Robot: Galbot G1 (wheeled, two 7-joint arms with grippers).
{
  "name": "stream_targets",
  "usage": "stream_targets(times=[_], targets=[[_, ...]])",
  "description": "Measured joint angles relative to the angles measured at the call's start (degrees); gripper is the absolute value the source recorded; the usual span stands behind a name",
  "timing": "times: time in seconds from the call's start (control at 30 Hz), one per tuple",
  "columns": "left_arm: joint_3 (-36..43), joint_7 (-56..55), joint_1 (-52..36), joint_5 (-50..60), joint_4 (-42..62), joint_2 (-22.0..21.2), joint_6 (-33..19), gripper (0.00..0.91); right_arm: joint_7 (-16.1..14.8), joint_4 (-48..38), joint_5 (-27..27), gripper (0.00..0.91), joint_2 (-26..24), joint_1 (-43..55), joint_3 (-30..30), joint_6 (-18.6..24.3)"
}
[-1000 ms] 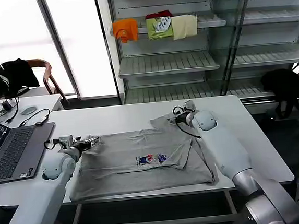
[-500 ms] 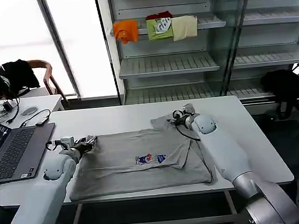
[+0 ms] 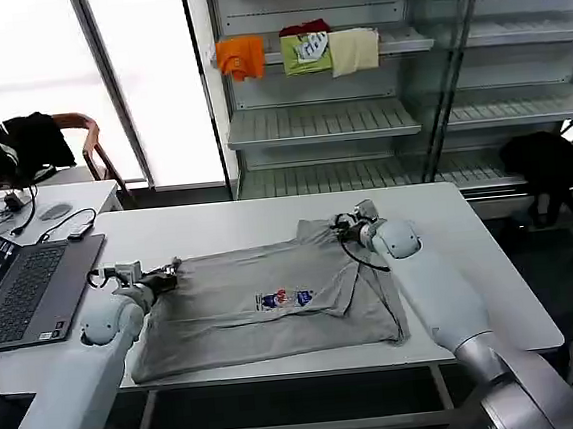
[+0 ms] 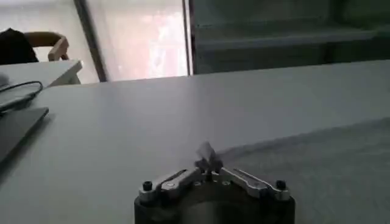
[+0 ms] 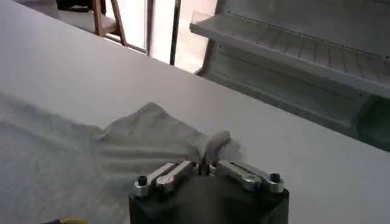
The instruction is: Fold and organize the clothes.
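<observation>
Since a second ago the shirt (image 3: pixel 274 301) lies flatter and more stretched: its far right corner has been drawn a little toward the far edge of the table (image 3: pixel 217 226), and the chest print sits slightly closer to the left edge than before. Both arms have only just closed their grippers on the cloth.

The light grey shirt is spread across the middle of the white table, its near hem running along the near edge, with the small multicoloured square print (image 3: pixel 286 298) about in the middle of the cloth. A fold of fabric lies diagonally across its right half.

The left end effector (image 3: pixel 168 274) is at the shirt's far left corner, low over the table. Its fingers are pinched narrow on a small peak of grey cloth, which in the left wrist view stands up between the fingertips (image 4: pixel 207 159); the rest of the shirt extends away from it toward the right edge.

The right end effector (image 3: pixel 343 224) is at the shirt's far right corner, nearer the far edge of the table. Its fingers are also closed narrow on a bunched tuft of fabric, seen in the right wrist view (image 5: pixel 210 159), with the shirt trailing from it toward the near left.

A laptop (image 3: pixel 22 288) sits at the table's left edge, well apart from the shirt.
</observation>
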Motion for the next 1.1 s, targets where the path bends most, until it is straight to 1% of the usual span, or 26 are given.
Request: stream_targets(times=[0.23,0.43,0.77,0.8,1.1], targets=[[-0.97,-0.97,0.56,-2.52,-3.75,1.11,-0.59,0.010,1.44,4.22,2.71,0.000,-1.48,-0.11,-1.00,-0.63],[-2.06,-1.53,1.72,-3.73,-7.07,2.34,-0.88,0.010,3.11,10.30,5.92,0.000,-4.10,-1.33,-2.26,-1.97],[-5.77,-2.85,7.68,-4.71,-14.79,4.81,-1.54,0.010,5.64,24.89,11.90,0.000,-12.04,-7.42,-1.97,-3.00],[-6.14,-3.04,8.31,-4.77,-15.59,5.04,-1.55,0.020,5.83,26.35,12.22,0.000,-12.86,-8.32,-1.81,-3.04],[-9.26,-4.28,14.53,-4.65,-22.59,6.34,-1.30,0.010,7.14,38.63,14.13,0.000,-19.00,-17.54,0.16,-3.36]])
